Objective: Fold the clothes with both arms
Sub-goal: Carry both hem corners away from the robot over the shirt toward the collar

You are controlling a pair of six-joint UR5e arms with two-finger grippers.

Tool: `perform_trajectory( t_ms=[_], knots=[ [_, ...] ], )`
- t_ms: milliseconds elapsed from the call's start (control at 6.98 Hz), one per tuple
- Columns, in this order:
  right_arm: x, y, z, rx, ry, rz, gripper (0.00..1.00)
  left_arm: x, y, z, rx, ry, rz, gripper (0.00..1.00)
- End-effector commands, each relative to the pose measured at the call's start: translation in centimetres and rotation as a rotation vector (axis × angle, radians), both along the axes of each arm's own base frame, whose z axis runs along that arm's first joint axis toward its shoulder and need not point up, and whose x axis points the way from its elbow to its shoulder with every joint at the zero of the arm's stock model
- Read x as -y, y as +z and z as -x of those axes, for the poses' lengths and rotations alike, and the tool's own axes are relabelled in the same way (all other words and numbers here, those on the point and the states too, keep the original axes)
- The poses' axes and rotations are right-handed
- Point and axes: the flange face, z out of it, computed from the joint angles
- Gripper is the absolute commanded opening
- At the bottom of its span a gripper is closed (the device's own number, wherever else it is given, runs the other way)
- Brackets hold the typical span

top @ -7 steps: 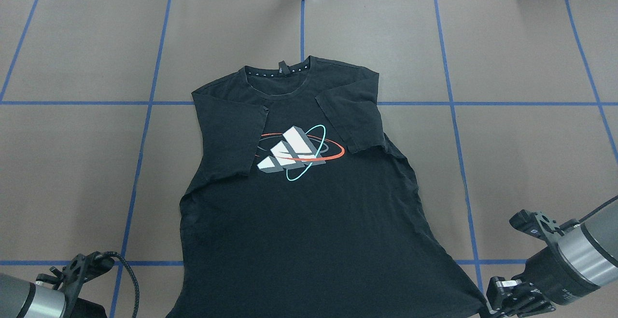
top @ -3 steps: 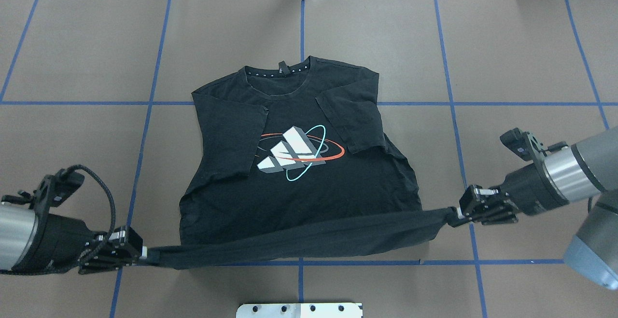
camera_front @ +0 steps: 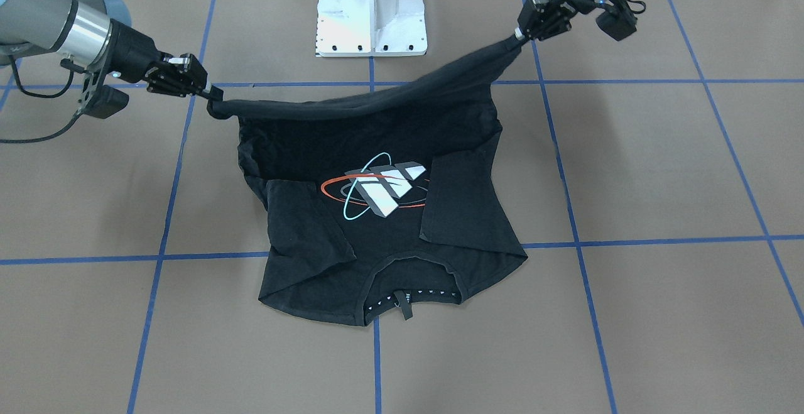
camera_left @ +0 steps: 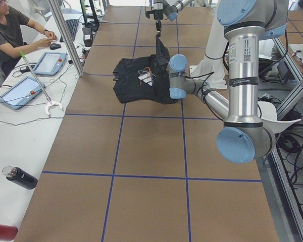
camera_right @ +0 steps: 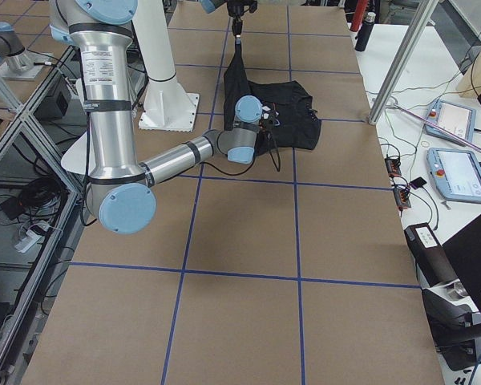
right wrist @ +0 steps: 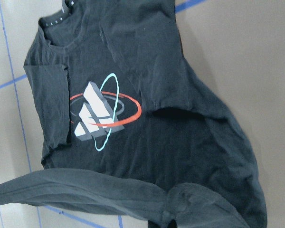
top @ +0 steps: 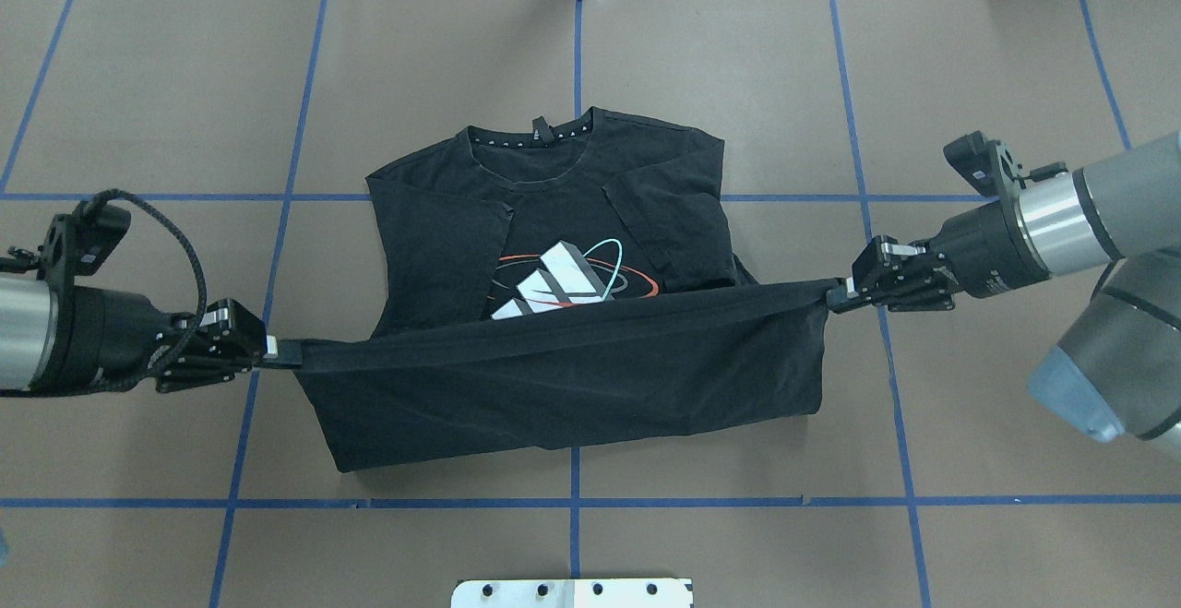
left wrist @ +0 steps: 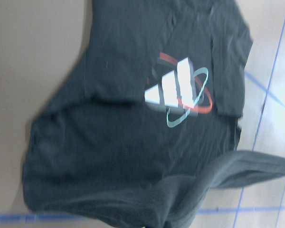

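A black T-shirt [top: 563,377] [camera_front: 383,213] lies face up on the brown table with both sleeves folded in over the chest. Its bottom hem is lifted off the table and stretched taut between the two grippers, partly covering the chest graphic [top: 567,280] [camera_front: 383,188]. My left gripper [top: 268,350] [camera_front: 520,34] is shut on the hem's left corner. At the other corner my right gripper [top: 835,296] [camera_front: 210,93] is shut on the cloth. Both wrist views look down on the shirt [left wrist: 133,142] [right wrist: 147,142] and the raised hem.
Blue tape lines grid the brown table [top: 1015,82]. The white pedestal base [camera_front: 370,9] stands at the robot's side of the table. A person [camera_left: 10,30] sits at a side bench with tablets [camera_left: 20,91] and a bottle [camera_left: 20,177].
Both grippers have carried the shirt's bottom hem up off the table and away from the robot toward the collar, so the lower half now folds over and starts covering the graphic.
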Motion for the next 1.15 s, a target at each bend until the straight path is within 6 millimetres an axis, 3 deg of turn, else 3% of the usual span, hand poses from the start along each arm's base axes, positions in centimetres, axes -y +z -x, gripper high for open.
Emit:
perform_trajectory(
  t_ms=[0, 143, 287, 430, 573, 1003],
  knots=[
    [6.7, -0.1, 0.3, -0.018, 0.098, -0.076, 0.00, 5.2, 3.4, -1.2, 0.075, -0.064, -0.044, 0.00],
    [11.1, -1.1, 2.4, -0.034, 0.170, -0.083, 0.00, 8.4, 3.2, -1.8, 0.075, -0.105, -0.042, 0.00],
    [14.6, -1.9, 4.7, -0.050, 0.205, -0.078, 0.00, 11.7, 4.5, -4.0, 0.104, -0.131, -0.021, 0.00],
    [16.4, -1.3, 5.7, -0.075, 0.247, -0.070, 0.00, 14.4, 5.0, -6.0, 0.128, -0.184, -0.015, 0.00],
    [17.0, -1.1, 6.0, -0.089, 0.284, -0.070, 0.00, 15.9, 5.1, -7.4, 0.138, -0.193, -0.009, 0.00],
    [18.6, 0.7, 8.8, -0.144, 0.333, -0.078, 0.00, 16.6, 6.9, -7.5, 0.170, -0.220, 0.009, 0.00]
  ],
)
